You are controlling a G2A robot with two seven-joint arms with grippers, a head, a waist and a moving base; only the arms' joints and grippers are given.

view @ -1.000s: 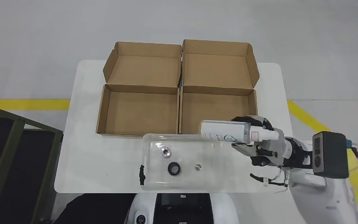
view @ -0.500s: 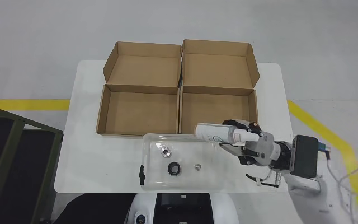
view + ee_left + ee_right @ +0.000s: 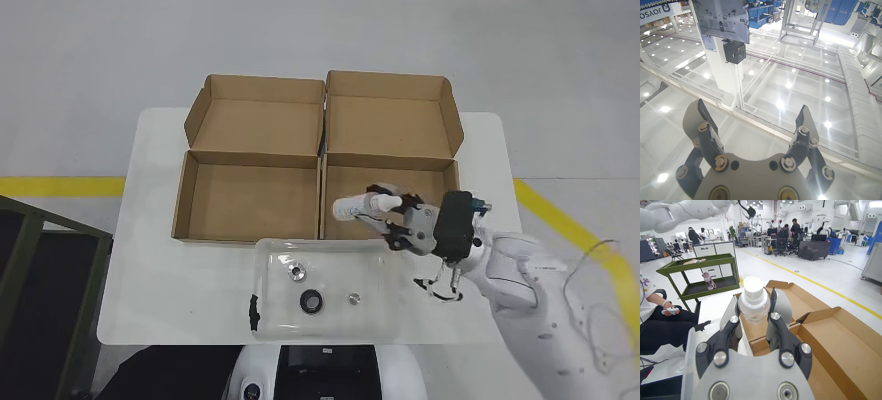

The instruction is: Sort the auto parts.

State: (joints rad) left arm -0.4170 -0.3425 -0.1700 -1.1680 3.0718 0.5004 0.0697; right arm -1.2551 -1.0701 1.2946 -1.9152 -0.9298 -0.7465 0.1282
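Arms first: the right one comes in over the table (image 3: 150, 250) from the robot's right. Its wrist is turned so the right end effector (image 3: 388, 211) points toward the robot's left, above the near part of the right box (image 3: 390, 180). Its fingers are closed snugly on a bottle (image 3: 350, 208), the only one I count at the table. The bottle hangs roughly level in the air and sticks out past the fingertips toward the left box (image 3: 245, 200). From the right wrist camera I see a clear rounded section pinched between the fingers, with a white cylinder beyond it. I cannot tell how high the bottle sits above the box floor. The left end effector (image 3: 752, 106) is turned up at the ceiling (image 3: 791, 75), jaws spread wide.

Two boxes sit side by side on the far half of the table, walls touching and lids folded back. What I can see of both floors is bare cardboard. One clear tray (image 3: 330, 255) lies just in front of them on the robot's side. It holds three small parts, set apart from one another: a silver ring (image 3: 297, 270), a black ring (image 3: 313, 301) and a small silver piece (image 3: 353, 297). A black piece (image 3: 254, 312) sits at the tray's near left corner, and I cannot tell what it is.
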